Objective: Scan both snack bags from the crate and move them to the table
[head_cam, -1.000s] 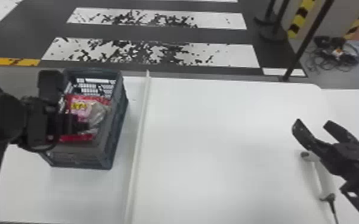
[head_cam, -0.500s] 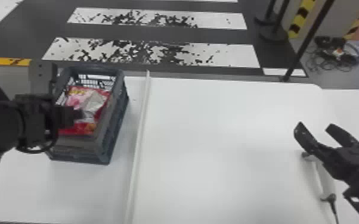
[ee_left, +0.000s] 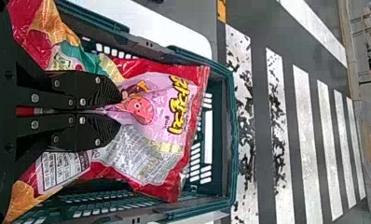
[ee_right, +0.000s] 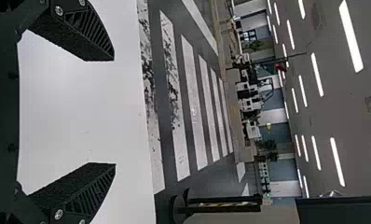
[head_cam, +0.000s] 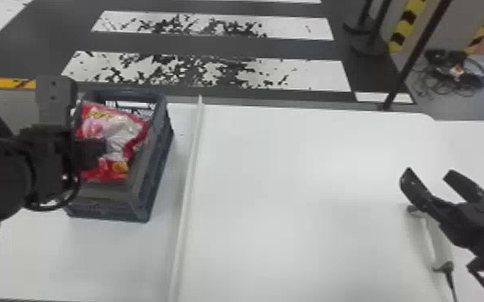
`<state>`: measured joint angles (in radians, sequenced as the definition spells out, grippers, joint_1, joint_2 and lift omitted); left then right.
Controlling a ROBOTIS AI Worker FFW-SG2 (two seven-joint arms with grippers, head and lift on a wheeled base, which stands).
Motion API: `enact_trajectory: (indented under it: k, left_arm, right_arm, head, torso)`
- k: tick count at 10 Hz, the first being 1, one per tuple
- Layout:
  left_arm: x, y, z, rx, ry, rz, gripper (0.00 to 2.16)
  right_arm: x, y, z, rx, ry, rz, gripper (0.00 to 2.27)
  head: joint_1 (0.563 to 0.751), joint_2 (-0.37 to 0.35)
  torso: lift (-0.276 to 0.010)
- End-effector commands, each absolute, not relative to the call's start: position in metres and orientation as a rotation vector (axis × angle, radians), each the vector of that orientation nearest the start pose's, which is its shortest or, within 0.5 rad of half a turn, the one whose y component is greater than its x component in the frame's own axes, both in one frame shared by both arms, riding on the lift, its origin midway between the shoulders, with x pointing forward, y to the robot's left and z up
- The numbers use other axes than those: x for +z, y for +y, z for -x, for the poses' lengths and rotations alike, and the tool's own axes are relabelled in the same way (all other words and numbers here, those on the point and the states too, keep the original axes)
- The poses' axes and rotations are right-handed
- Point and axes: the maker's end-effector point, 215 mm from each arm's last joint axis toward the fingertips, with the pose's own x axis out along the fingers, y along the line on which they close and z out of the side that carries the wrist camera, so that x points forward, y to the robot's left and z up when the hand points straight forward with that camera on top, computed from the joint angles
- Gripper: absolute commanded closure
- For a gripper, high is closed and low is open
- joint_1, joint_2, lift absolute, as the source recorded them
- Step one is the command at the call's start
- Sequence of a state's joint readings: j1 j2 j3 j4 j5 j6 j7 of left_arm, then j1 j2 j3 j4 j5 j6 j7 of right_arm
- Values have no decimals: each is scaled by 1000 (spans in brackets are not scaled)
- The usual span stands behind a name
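At nine o'clock in the head view, my black left gripper [head_cam: 103,147] has its flat fingers closed on a shiny red-and-pink snack bag [head_cam: 130,126] inside the dark blue-green plastic crate [head_cam: 154,168]. A narrow white strip [head_cam: 191,168] crosses the white tabletop [head_cam: 293,200] from eleven to seven o'clock. At three, my black right gripper [head_cam: 429,172] holds its fingers wide apart; a white handheld scanner [head_cam: 437,241] lies at four.
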<state>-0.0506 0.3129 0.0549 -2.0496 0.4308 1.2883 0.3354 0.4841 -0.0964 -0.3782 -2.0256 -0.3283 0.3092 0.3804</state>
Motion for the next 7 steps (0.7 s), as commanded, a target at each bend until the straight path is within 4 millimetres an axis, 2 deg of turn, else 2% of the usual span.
enact_trajectory:
  k: [1, 2, 5, 7]
  left_arm:
    - [-387, 338, -509, 176, 734, -161, 2135]
    - [-383, 333, -511, 183, 722, -199, 2135]
    - [-368, 342, -508, 233, 687, -235, 2135]
    - [-343, 349, -506, 275, 623, -246, 2135]
  right_arm:
    - [-389, -353, -424, 98, 245, -162, 120]
    - [-388, -353, -424, 99, 243, -166, 120]
    - [-389, -354, -424, 96, 243, -168, 120]
    - [-383, -357, -424, 98, 230, -183, 120]
  head:
    - [695, -19]
    - [695, -16]
    - [695, -20]
    - [695, -10]
  torso:
    - [-87]
    - [-87]
    - [-87]
    - [-87]
